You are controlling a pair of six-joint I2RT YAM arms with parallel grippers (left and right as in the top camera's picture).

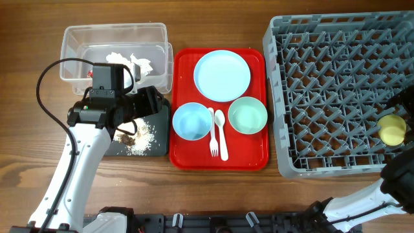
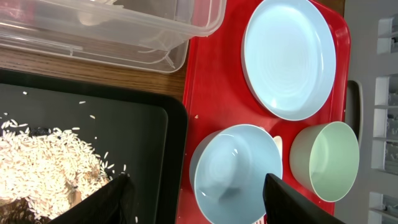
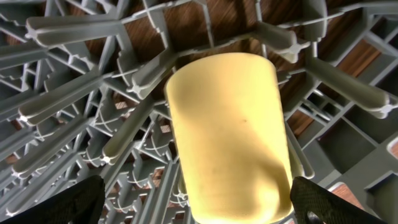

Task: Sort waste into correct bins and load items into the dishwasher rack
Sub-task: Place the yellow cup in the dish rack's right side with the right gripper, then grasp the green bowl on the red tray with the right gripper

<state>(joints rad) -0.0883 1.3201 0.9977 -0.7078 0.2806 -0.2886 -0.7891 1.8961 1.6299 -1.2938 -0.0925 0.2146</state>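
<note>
My left gripper point(image 2: 193, 202) is open and empty, one finger over the black tray point(image 1: 158, 147), the other over the pale blue bowl point(image 2: 235, 171). Rice-like food scraps point(image 2: 43, 162) lie in the black tray. The clear tub point(image 1: 81, 39) holds white tissue point(image 1: 132, 61) and a red wrapper point(image 1: 90, 72). The blue plate point(image 1: 222, 75), blue bowl point(image 1: 191, 121), mint green bowl point(image 1: 248, 115), fork point(image 1: 213, 139) and spoon point(image 1: 221, 133) sit on the red tray point(image 1: 249, 158). My right gripper point(image 3: 199, 208) is open around the yellow cup point(image 3: 224, 137), which rests on the grey rack point(image 1: 323, 97).
The rack's pegs point(image 3: 74, 93) surround the cup closely. The clear tub's corner point(image 2: 186, 37) is just above the black tray. The right arm point(image 1: 402, 173) reaches over the rack's right front corner. Bare wooden table lies in front of the trays.
</note>
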